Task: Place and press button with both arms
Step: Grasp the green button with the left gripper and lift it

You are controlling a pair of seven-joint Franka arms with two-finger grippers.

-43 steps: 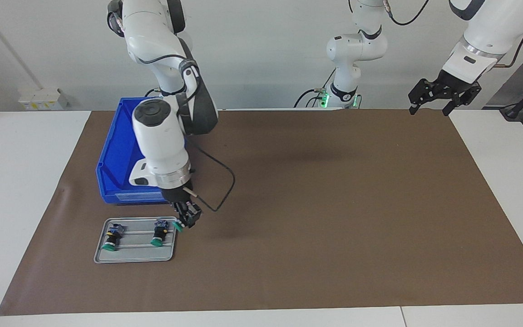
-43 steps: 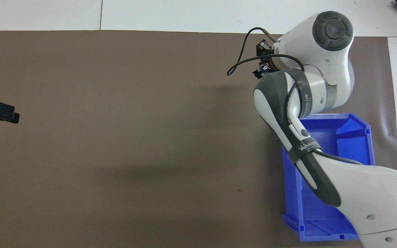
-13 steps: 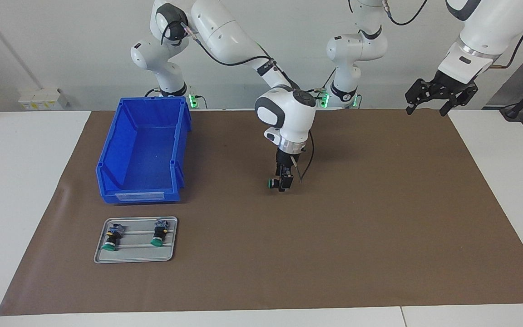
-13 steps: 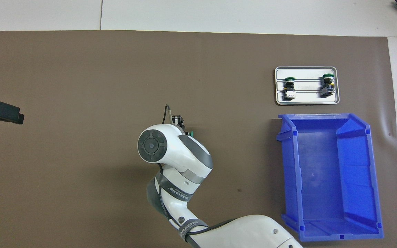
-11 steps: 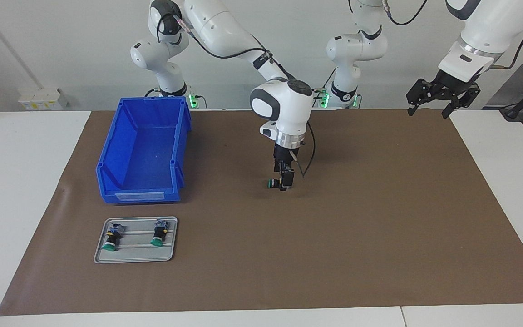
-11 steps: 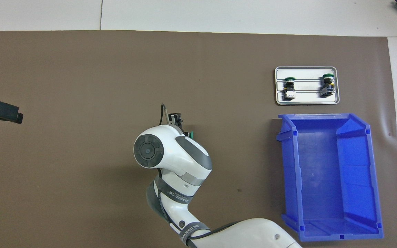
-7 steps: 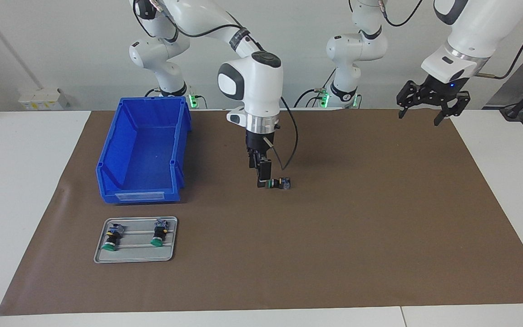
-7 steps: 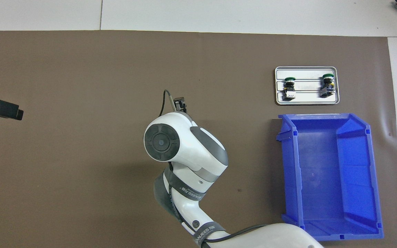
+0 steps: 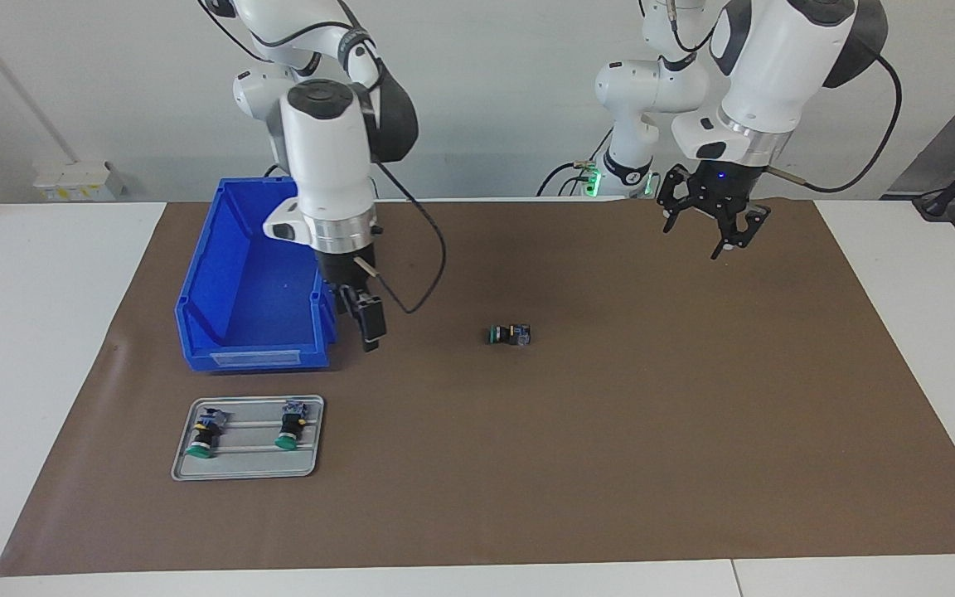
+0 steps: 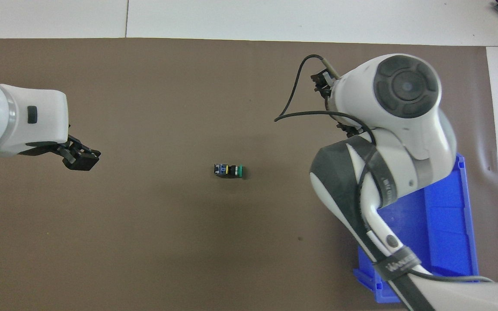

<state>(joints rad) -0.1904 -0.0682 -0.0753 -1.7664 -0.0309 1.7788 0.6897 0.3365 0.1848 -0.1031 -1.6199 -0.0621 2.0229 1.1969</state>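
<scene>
Lying alone mid-mat: button. Right gripper jaws state unclear; left gripper jaws spread.

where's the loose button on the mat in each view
Facing view: the button lies alone mid-mat, green cap toward the blue bin.
Overhead view: the same button sits near picture centre, cap again toward the bin.
Shared landmark: the blue bin, at the right arm's end.

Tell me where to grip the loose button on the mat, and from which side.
Best guess: grip the button by its black body, coming straight down from above. It lies on its side on the mat, green cap toward the right arm's end, nothing close beside it, so fingers can close across its width.
</scene>
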